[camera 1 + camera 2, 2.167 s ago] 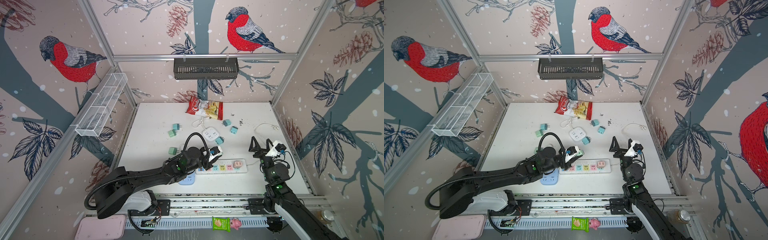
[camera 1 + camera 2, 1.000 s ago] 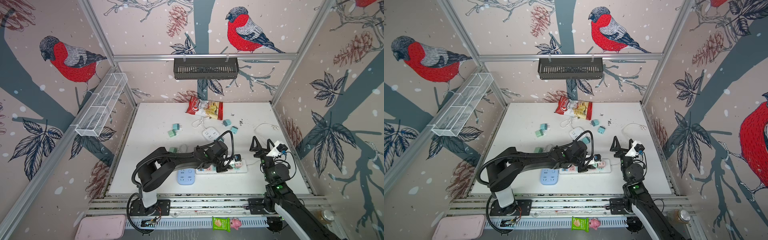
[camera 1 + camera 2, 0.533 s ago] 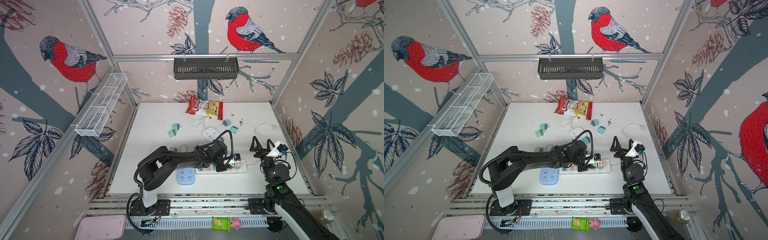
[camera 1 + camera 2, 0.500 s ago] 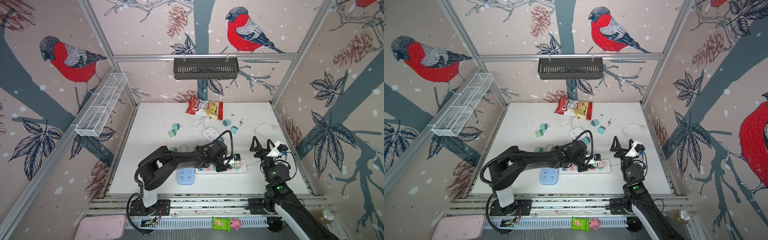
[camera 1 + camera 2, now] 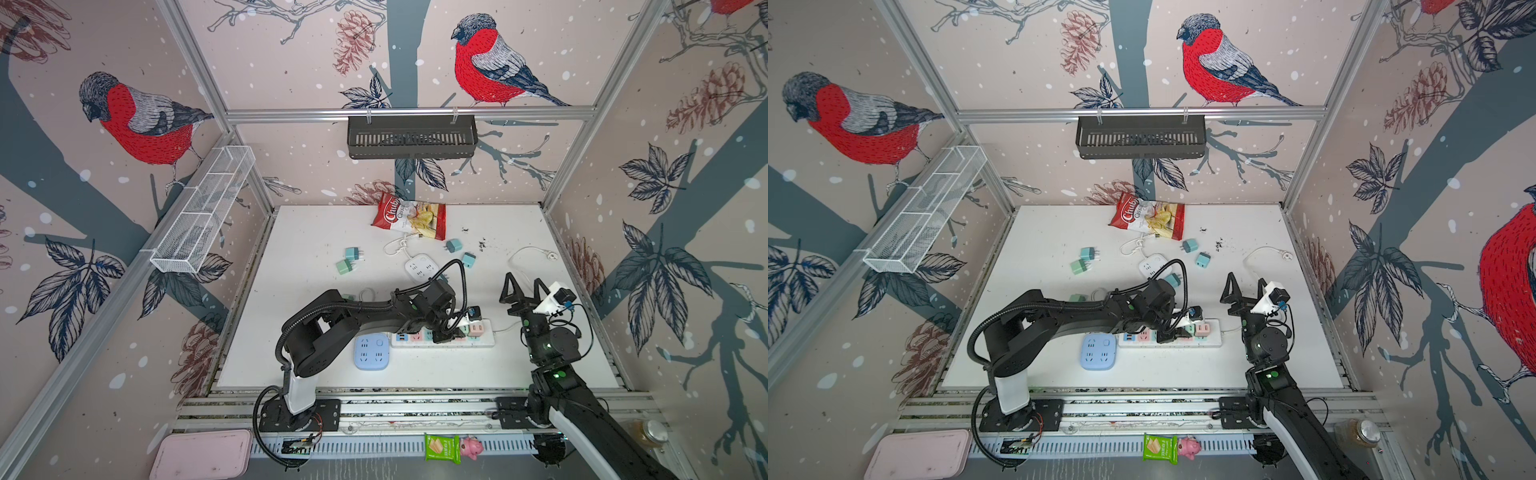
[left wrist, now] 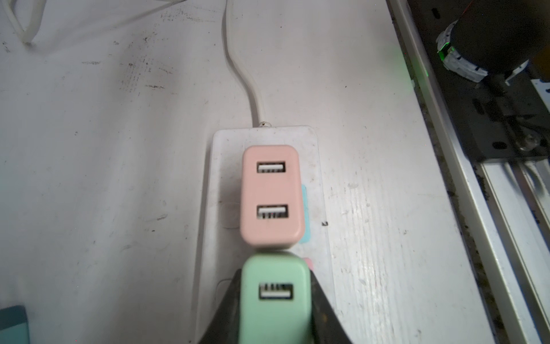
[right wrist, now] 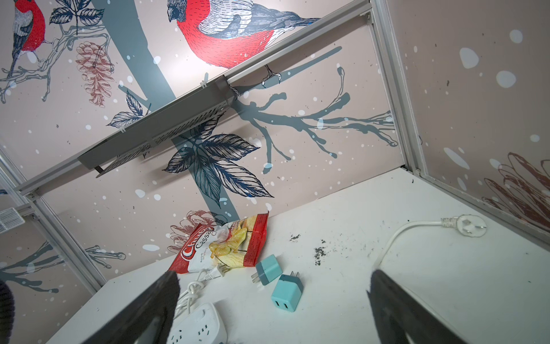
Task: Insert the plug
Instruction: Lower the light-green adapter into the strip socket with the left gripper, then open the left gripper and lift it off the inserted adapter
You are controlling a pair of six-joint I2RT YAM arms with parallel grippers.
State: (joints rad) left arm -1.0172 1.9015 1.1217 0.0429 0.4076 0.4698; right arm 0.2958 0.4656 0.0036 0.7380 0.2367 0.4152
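Nearest the front edge of the white table (image 5: pixel 540 365) we see a light blue square socket block (image 5: pixel 372 351) and, just beside it, a long white power strip (image 5: pixel 486 340). The left gripper (image 5: pixel 448 333) is clamped on a mint-green USB charger plug (image 6: pixel 273 274) standing over the strip, touching a pink two-port plug (image 6: pixel 270 196); we cannot tell whether the prongs are seated. Near the right edge, the right gripper (image 5: pixel 523 280) gapes wide, empty. At the far edge lies a red chip bag (image 5: pixel 409 216) reading "Chuby".
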